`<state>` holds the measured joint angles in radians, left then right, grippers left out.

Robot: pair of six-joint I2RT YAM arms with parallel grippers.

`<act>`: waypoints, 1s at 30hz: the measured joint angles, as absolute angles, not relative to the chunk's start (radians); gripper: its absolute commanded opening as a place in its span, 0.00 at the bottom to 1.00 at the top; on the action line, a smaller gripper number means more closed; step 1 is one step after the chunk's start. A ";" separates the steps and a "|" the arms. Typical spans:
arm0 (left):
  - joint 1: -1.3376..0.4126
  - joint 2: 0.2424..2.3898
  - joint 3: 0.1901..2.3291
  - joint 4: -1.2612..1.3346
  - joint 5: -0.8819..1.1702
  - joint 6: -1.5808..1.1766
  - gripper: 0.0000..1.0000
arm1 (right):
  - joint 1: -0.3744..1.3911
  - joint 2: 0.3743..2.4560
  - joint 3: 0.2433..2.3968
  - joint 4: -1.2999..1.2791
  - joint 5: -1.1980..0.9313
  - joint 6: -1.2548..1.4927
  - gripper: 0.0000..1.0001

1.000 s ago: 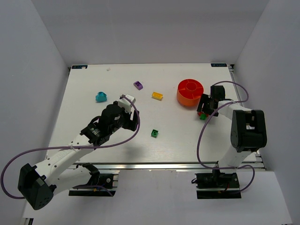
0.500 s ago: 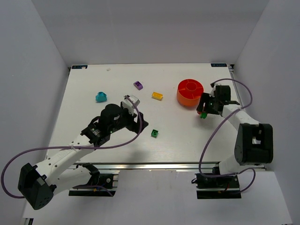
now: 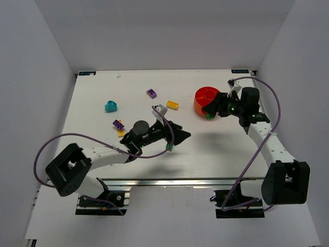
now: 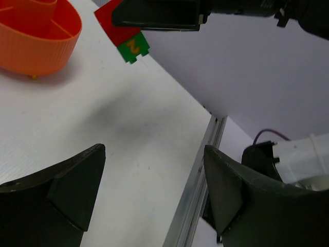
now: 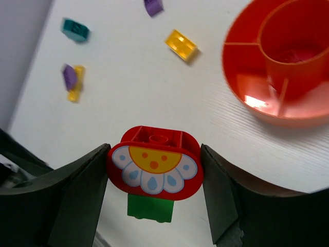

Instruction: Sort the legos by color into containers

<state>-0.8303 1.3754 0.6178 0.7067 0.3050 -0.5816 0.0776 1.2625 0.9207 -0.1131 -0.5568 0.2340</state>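
The white table fills the top view. The left arm lies low across its near side, reaching toward the middle. The right arm stretches up the right side and bends in toward the orange bowl, which stands right of centre toward the far edge. The right wrist view shows the bowl's central round cup and radial dividers; something reddish may lie in the cup, but the picture is too blurred to be sure.

The left gripper is spread wide with nothing between its fingers, hovering above bare table near the middle. The right gripper is clamped on a red brick with a flower face printed on it, and a green brick is stuck to that brick's underside. This pair hangs in the air just beside the bowl's near right edge, clear of the table.

The other legos lie loose on the table, outside the bowl. A green lego sits just beside the left gripper's near finger. A yellow lego lies left of the bowl, and a purple lego lies farther left and toward the far edge. A teal lego rests well apart on the left. A second purple lego and a second yellow lego lie touching near the left arm.
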 measured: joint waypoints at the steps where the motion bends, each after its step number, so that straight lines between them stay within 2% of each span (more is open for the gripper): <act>1: -0.848 1.417 0.625 0.767 0.272 -0.592 0.86 | 0.088 1.266 0.921 -0.088 -0.564 0.274 0.00; 10: -0.943 1.634 0.809 0.964 -0.012 -0.575 0.88 | 0.151 1.272 0.941 0.080 -0.518 0.635 0.00; 23: -1.003 1.713 0.978 0.933 -0.302 -0.459 0.91 | 0.186 1.250 0.948 0.113 -0.443 0.795 0.00; 30: -1.003 1.736 1.018 0.876 -0.367 -0.433 0.77 | 0.192 1.250 0.948 0.115 -0.443 0.832 0.00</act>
<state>-1.0035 1.7363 1.0176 0.8761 -0.3668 -0.4332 0.1921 1.2495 0.9482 0.1150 -0.4431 0.8318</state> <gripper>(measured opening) 0.799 0.713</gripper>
